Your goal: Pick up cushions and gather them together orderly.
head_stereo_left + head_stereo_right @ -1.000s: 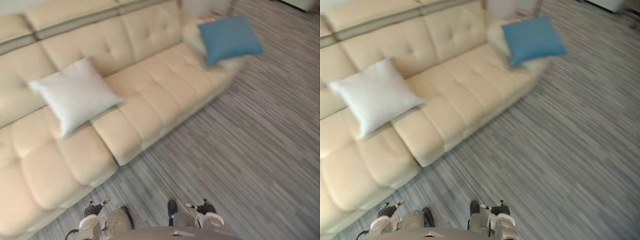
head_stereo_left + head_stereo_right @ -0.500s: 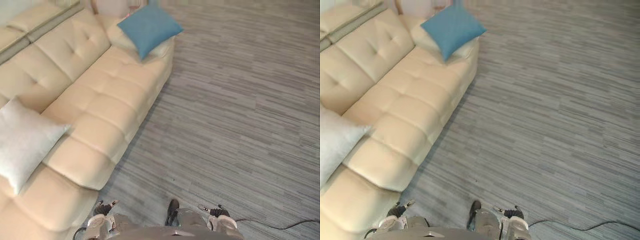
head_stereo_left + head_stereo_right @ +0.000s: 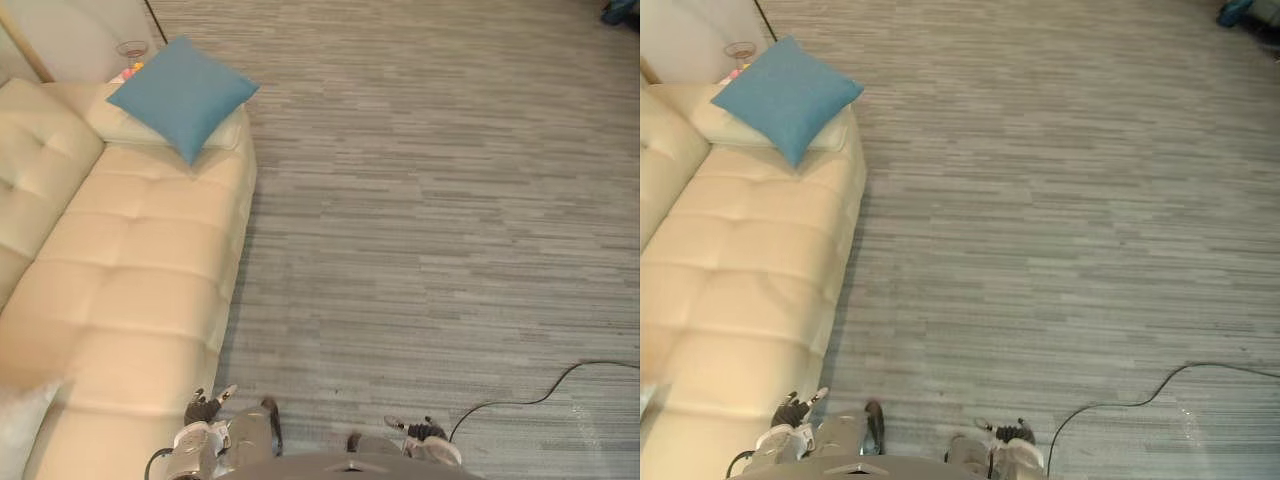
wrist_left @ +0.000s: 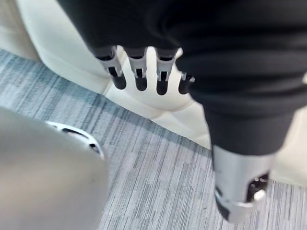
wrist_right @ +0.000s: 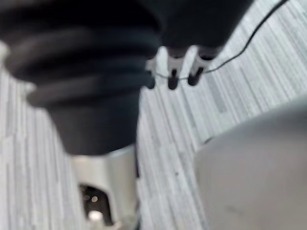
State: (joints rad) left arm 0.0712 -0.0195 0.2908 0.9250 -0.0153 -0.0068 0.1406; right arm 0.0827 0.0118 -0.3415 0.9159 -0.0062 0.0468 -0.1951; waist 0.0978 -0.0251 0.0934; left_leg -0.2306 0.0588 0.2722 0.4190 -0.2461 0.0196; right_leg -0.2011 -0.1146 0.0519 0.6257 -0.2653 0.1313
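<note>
Your left hand (image 4: pixel 140 76) hangs low at your side with its fingers straight and loose and the thumb apart; it holds nothing. Just past the fingertips is the front edge of the sofa (image 3: pixel 140 290), with the floor (image 3: pixel 430 220) below it. Your right hand (image 5: pixel 171 80) hangs the same way on the other side, fingers relaxed and empty, over bare floor well away from the sofa.

From the head views, the sofa runs along your left, cream and tufted. The blue cushion (image 3: pixel 182 93) lies at its far end, tilted on one corner and resting on the padded arm there, well apart from both hands. A glass (image 3: pixel 131 48) stands just beyond it, near the wall. At the near end of the sofa, close by your left hand, a pale corner pokes in at the picture's edge; it looks like the white cushion (image 3: pixel 18 430), though too little of it shows to be sure. The two cushions are at opposite ends of the sofa.
</note>
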